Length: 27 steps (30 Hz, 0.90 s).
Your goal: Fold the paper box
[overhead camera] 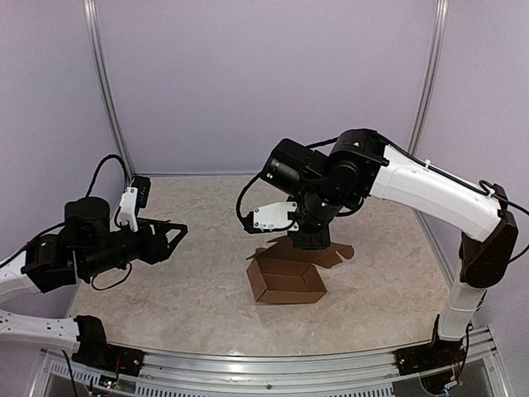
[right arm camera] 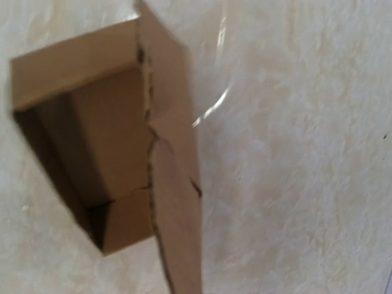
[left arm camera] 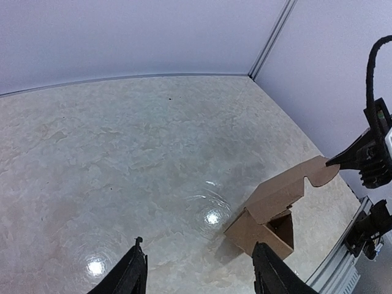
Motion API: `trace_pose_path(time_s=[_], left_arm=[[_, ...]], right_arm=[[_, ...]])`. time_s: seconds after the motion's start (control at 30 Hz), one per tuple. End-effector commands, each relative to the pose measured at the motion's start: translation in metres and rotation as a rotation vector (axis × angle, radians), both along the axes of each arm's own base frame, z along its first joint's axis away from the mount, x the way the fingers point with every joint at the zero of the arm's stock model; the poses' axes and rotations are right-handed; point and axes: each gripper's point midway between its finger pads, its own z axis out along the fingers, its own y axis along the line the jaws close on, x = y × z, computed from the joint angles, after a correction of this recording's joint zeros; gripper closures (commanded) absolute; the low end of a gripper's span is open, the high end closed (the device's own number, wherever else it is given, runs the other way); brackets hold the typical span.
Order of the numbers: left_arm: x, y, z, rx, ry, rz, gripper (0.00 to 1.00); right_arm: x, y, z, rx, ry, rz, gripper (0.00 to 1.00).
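Two arms work over the marbled table (overhead camera: 190,289). In the lower centre of the overhead view sits the paper box (overhead camera: 285,283), a brown cardboard tray resting on the tabletop with its walls standing and its open top upward. Its lid flap (overhead camera: 335,253) stretches from the back wall toward the right and ends in a rounded tip.

The right arm comes in from the right edge of the frame and bends down over the back of the box, so the right claw (overhead camera: 311,240) points down at that flap. In the left wrist view the box sits lower right and the flap slants up off it. There the dark tip of the right claw (left arm camera: 334,163) meets the flap's rounded end, jaws closed together and pinching the cardboard as far as that view shows. The right wrist view is filled by the box at close range: the dark hollow at left, the flap nearly edge-on from top centre down to the bottom edge, bare table at right. That claw's own fingers do not show there.

The left claw (overhead camera: 175,238) hangs at mid left of the overhead view, above the table, pointing right and well apart from the box. Its jaws stand apart with nothing between them, and in its own view the two black fingers (left arm camera: 131,275) rise from the bottom edge over bare tabletop
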Motion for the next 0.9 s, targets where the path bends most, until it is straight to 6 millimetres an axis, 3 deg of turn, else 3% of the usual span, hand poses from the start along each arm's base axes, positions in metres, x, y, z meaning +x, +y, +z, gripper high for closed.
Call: trace_pose_path(time_s=[0.0,0.3,0.53,0.73,0.87], left_arm=[[-0.001,0.003,-0.01,0.031,0.013,0.008,0.43],[0.001,0.0,-0.021,0.056,0.033,0.009,0.43],[0.001,-0.005,-0.034,0.076,0.054,-0.003,0.42],[-0.004,-0.012,-0.047,0.073,0.063,-0.054,0.35],[-0.01,-0.024,-0.056,0.06,0.072,-0.127,0.3]], right_arm=[[-0.007,-0.007,-0.007,-0.08,0.033,0.018,0.97],[0.006,0.012,0.005,0.007,-0.034,-0.003,0.77],[0.01,0.015,0.035,0.163,-0.1,-0.028,0.68],[0.016,-0.001,0.061,0.373,-0.165,-0.113,0.48],[0.018,-0.025,0.057,0.514,-0.164,-0.207,0.4]])
